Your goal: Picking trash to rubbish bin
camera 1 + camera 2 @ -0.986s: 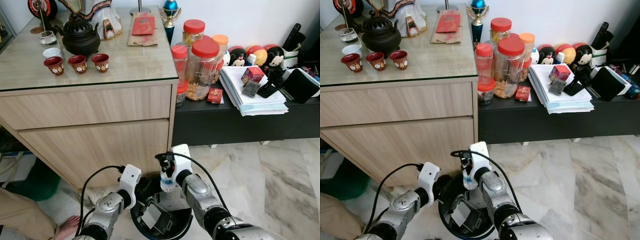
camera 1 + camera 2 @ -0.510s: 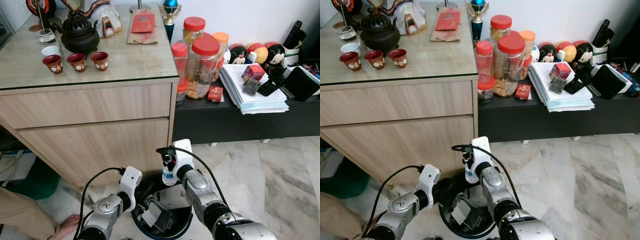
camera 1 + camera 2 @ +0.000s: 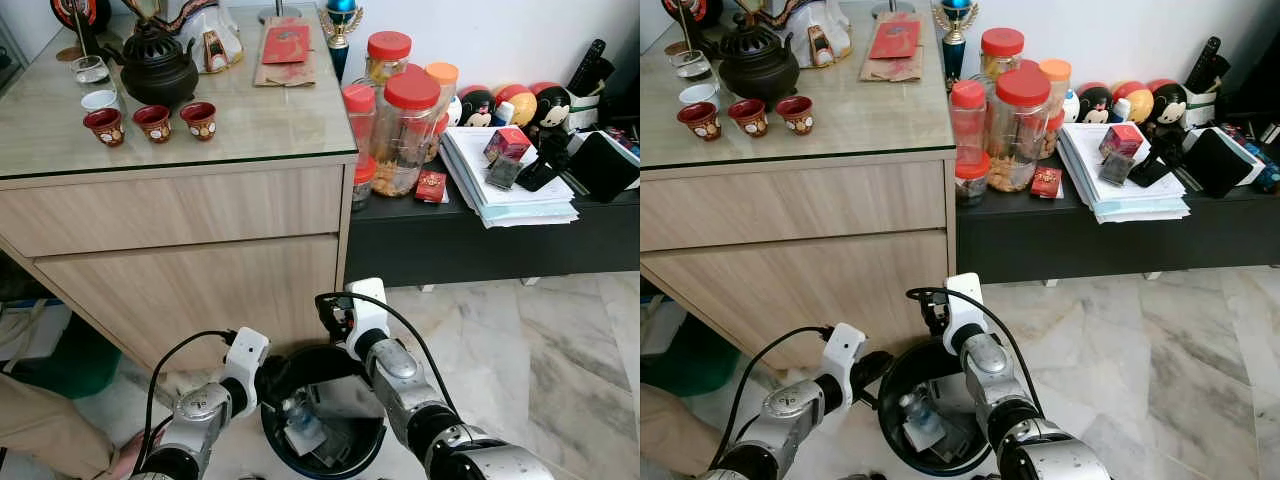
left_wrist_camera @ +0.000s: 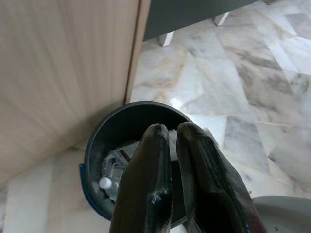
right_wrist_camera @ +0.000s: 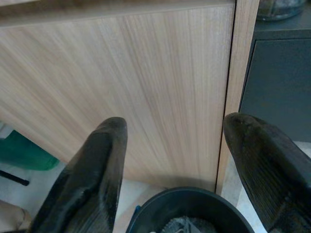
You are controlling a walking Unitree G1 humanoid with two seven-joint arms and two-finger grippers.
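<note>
Eye view: your right gripper (image 3: pixel 336 312) hangs just above the black bin (image 3: pixel 372 452), holding nothing; a small bottle (image 3: pixel 297 414) lies inside, below it | Left wrist: your left gripper (image 4: pixel 167 141) is pinched narrow beside the bin | Right wrist: fingers (image 5: pixel 99 165) spread wide, wooden cabinet (image 5: pixel 146 73) ahead.

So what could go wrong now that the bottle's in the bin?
1. The right claw hangs open over the rubbish bin, close to the wooden cabinet; lifting carelessly might bump the cabinet.
2. The left claw sits shut by the bin's rim; a sideways swing could tip the bin and spill the bottle.
</note>
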